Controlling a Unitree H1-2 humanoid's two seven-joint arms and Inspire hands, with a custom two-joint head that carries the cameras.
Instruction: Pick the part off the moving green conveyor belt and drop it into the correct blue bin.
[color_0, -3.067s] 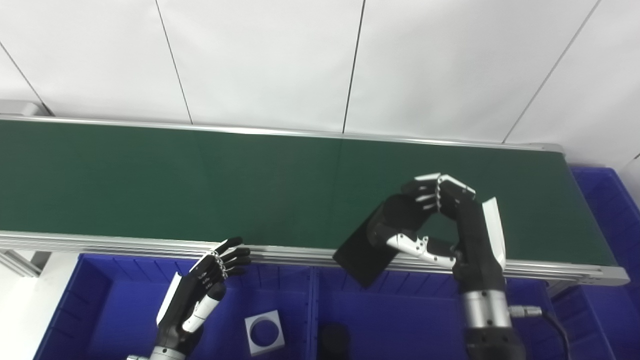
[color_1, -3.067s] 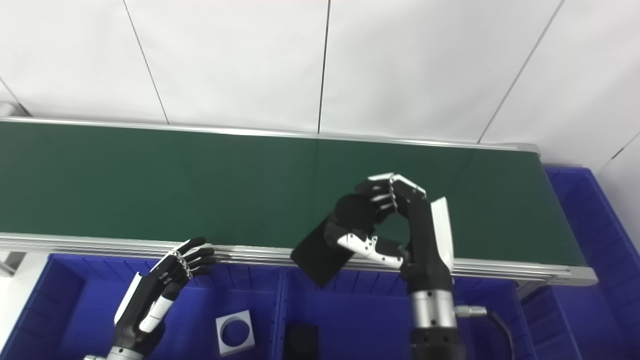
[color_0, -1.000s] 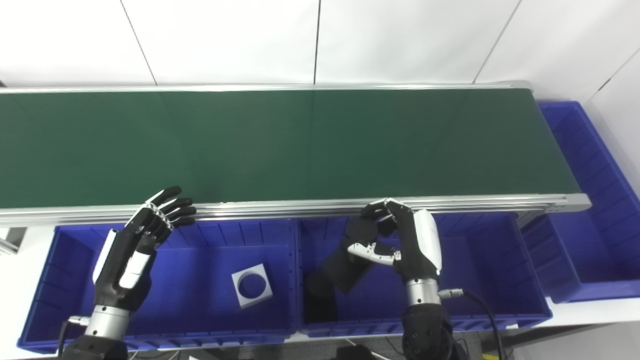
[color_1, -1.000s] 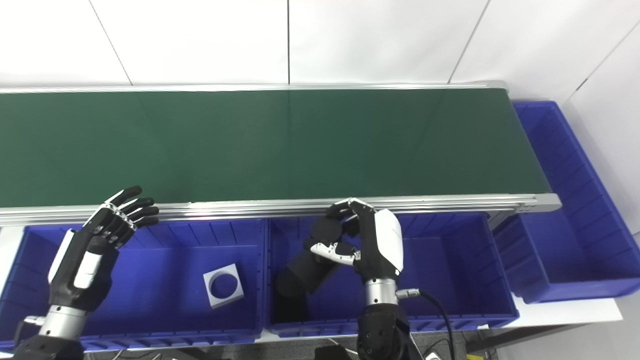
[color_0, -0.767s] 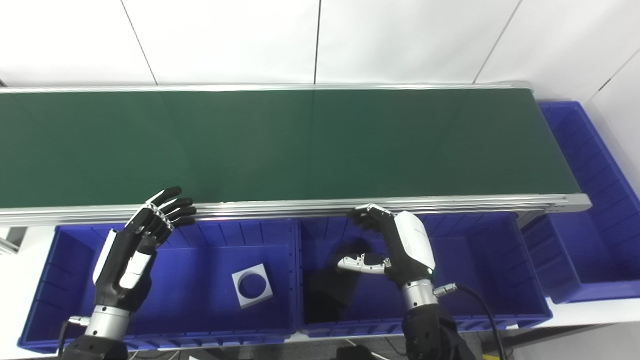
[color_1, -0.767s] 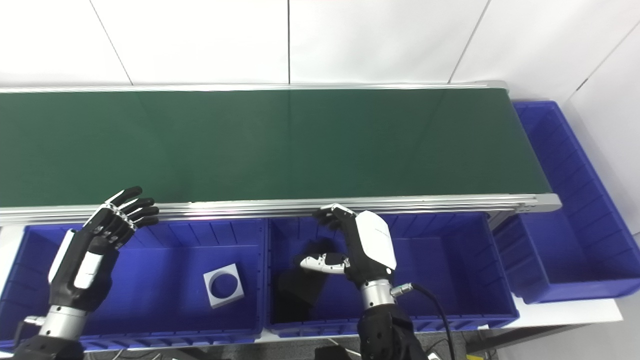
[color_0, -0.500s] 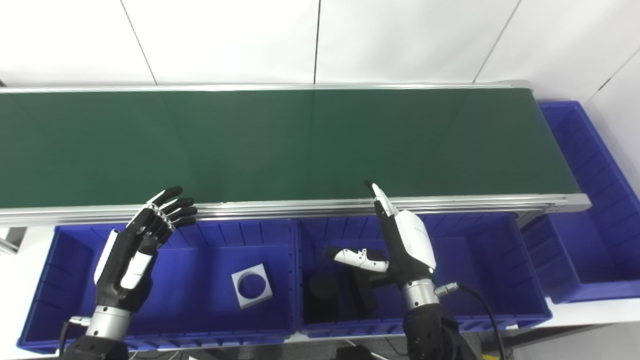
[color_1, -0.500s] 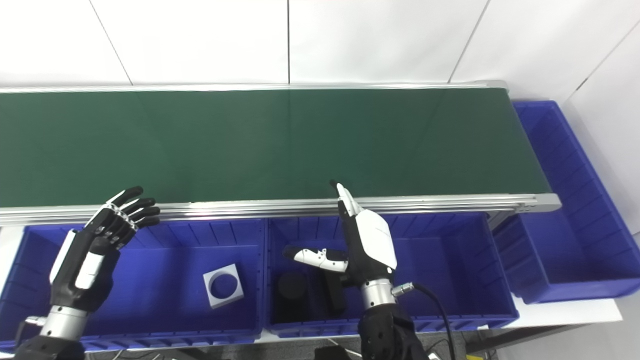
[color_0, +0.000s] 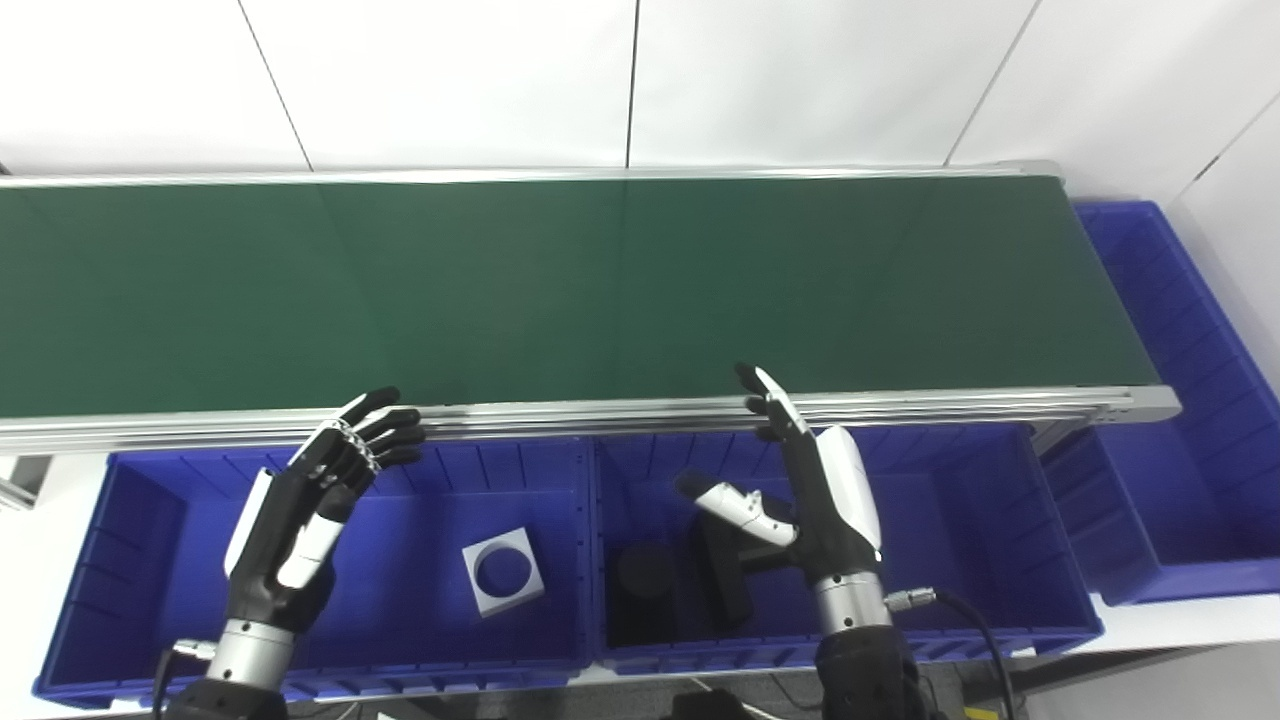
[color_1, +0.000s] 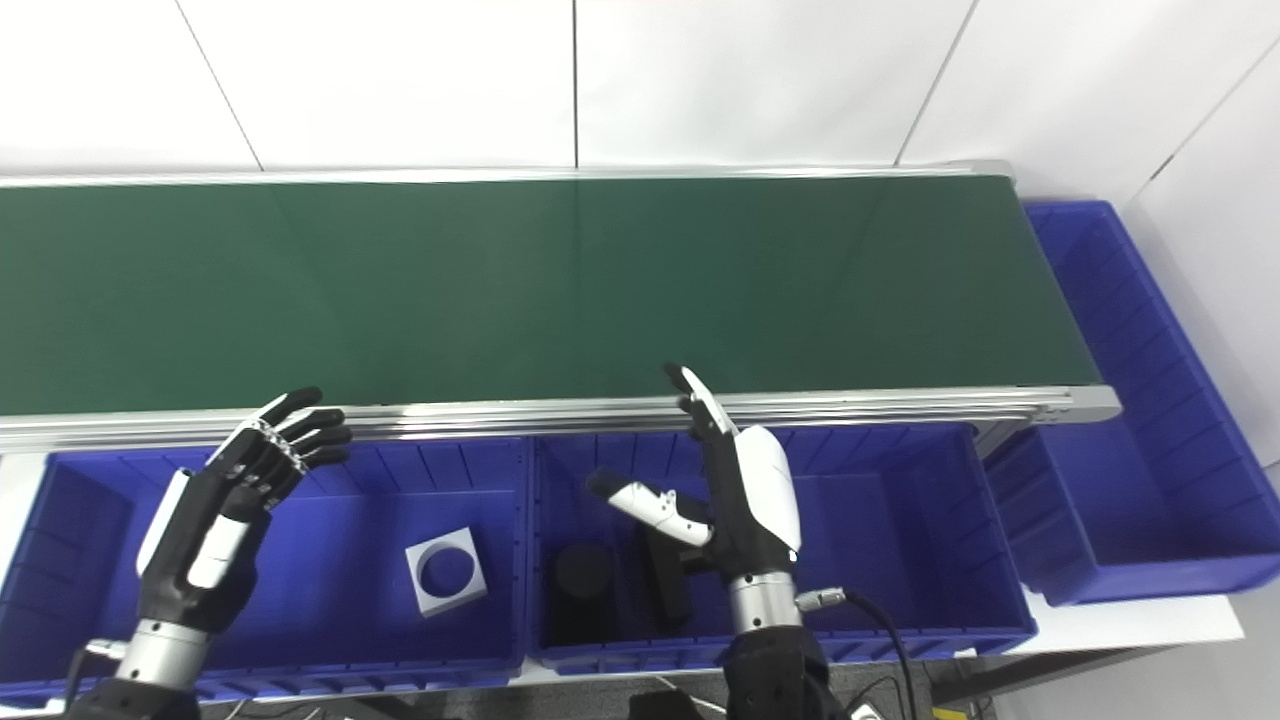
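A black part (color_0: 727, 582) lies on the floor of the middle blue bin (color_0: 950, 530), beside a black cylinder (color_0: 645, 572). My right hand (color_0: 800, 490) is open and empty above that bin, fingers spread and pointing up toward the belt's near rail. My left hand (color_0: 310, 495) is open and empty above the left blue bin (color_0: 150, 540), fingertips near the rail. The green conveyor belt (color_0: 560, 285) carries nothing in view.
A white square part with a round hole (color_0: 503, 572) lies in the left bin. A third blue bin (color_0: 1170, 400) stands at the belt's right end. The belt's metal rail (color_0: 600, 412) runs just above both hands.
My right hand carried the black part from the belt down over the middle bin and opened; the part now lies in the bin. My left hand shifted a little to the right.
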